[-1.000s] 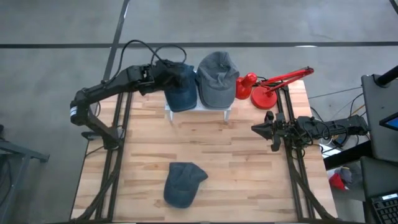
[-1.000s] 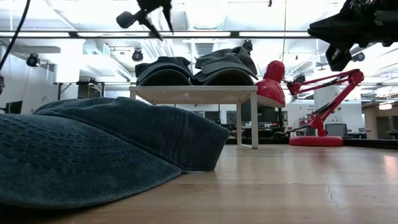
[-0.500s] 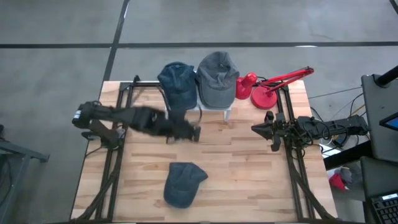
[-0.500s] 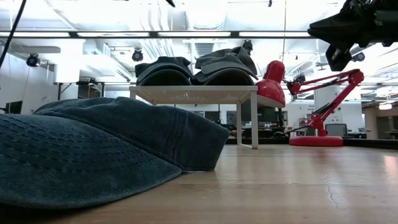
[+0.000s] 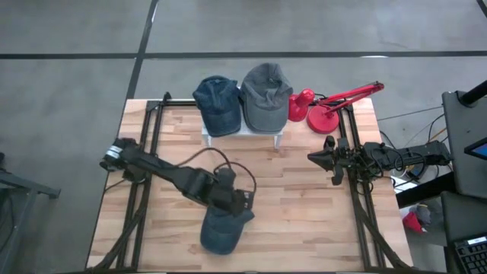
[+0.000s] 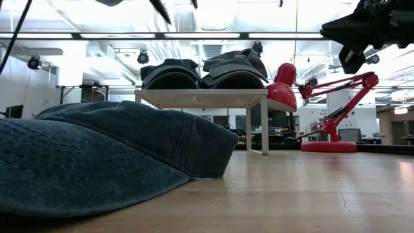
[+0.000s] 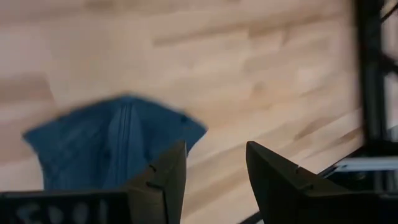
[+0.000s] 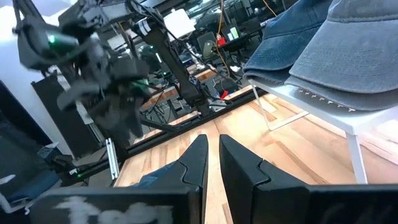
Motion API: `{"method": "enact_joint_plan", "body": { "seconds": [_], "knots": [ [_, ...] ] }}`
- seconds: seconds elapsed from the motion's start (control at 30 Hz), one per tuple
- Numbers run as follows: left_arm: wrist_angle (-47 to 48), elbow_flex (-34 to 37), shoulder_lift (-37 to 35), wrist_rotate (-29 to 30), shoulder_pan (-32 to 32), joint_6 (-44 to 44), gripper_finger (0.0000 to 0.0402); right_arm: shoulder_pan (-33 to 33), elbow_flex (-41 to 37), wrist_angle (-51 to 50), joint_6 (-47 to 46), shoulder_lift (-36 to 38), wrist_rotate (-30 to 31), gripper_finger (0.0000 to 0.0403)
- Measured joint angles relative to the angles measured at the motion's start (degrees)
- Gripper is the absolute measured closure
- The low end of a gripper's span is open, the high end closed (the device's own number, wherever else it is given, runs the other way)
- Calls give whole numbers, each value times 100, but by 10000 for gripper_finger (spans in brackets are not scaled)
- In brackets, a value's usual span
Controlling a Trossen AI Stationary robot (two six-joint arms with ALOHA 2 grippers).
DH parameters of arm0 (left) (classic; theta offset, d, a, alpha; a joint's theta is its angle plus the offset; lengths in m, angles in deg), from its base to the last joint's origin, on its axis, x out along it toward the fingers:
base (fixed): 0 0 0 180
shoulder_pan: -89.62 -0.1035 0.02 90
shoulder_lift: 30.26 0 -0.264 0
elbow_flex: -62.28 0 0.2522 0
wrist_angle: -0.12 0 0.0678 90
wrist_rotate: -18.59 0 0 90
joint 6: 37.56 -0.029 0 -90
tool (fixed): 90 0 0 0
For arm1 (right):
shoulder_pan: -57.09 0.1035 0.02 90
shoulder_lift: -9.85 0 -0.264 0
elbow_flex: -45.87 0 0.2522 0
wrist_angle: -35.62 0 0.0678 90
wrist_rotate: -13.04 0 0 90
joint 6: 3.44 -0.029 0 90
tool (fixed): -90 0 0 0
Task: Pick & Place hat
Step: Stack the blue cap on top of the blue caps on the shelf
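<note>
— Looking down on the pale wooden slatted table (image 5: 304,205), where did the dark blue denim cap (image 5: 222,225) lie?

— Near the front edge, left of centre, its long axis running near to far.

— Which arm was closer?

— The left gripper (image 5: 242,199) hung just over the cap's far edge, fingers parted, holding nothing; the cap sat just nearward of it. The right gripper (image 5: 323,157) waited well apart at the right side, pinched shut and empty.

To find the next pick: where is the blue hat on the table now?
In the high view, the blue hat lies near the front edge, directly below the open left gripper.
</note>
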Motion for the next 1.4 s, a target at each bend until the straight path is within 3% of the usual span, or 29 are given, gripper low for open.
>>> {"method": "enact_joint_plan", "body": {
  "seconds": [0.2, 0.9, 1.4],
  "knots": [
    [4, 7, 375, -647, 87, 147, 244, 0, 0, 0, 16, -2, -1, 364],
    [430, 28, 545, -761, 292, 413, 244, 0, 0, -7, 20, 0, 37, 364],
    [-472, 1160, 545, -872, 500, 924, 244, 0, 0, -2, 20, 0, 50, 364]
  ]
}}
